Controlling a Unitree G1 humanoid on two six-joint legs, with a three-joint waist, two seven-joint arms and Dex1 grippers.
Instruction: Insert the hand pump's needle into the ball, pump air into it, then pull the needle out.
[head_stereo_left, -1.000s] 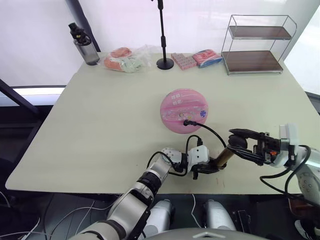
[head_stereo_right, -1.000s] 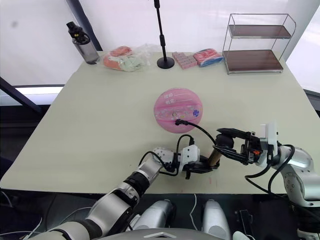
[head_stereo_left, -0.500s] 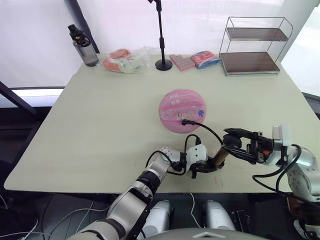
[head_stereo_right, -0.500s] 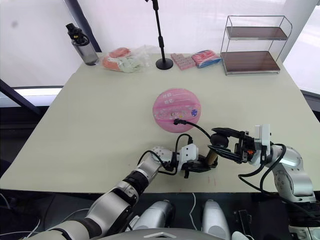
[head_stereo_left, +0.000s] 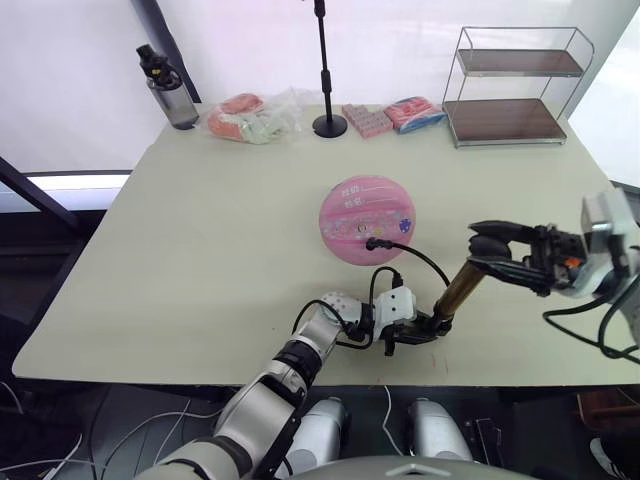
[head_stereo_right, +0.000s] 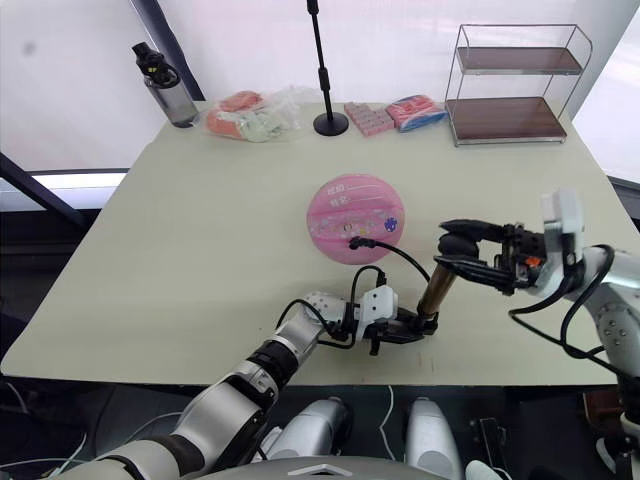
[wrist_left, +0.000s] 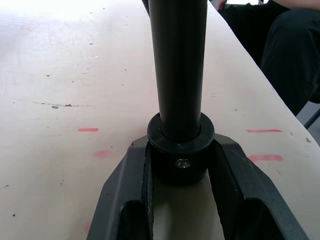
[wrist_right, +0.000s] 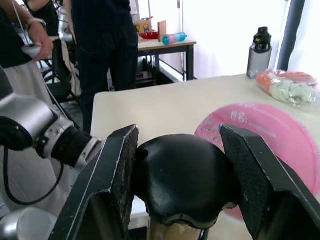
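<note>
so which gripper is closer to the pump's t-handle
Right. The right gripper is closed around the T-handle at the raised end of the hand pump. The left gripper clamps the pump's base cap on the table, at the opposite end.

Table (head_stereo_left: 200, 260) bearing ball (head_stereo_left: 367, 220) (pink), bottle (head_stereo_left: 170, 92), rack (head_stereo_left: 510, 90).

A two-tier wire shelf (head_stereo_left: 512, 88) is seen well beyond the right gripper (head_stereo_left: 497, 252) at the table's (head_stereo_left: 200, 250) far edge. Further left along that edge are pink packets (head_stereo_left: 395, 117), a black stand pole (head_stereo_left: 327, 70), bagged items (head_stereo_left: 255, 118) and a water bottle (head_stereo_left: 169, 90).
</note>
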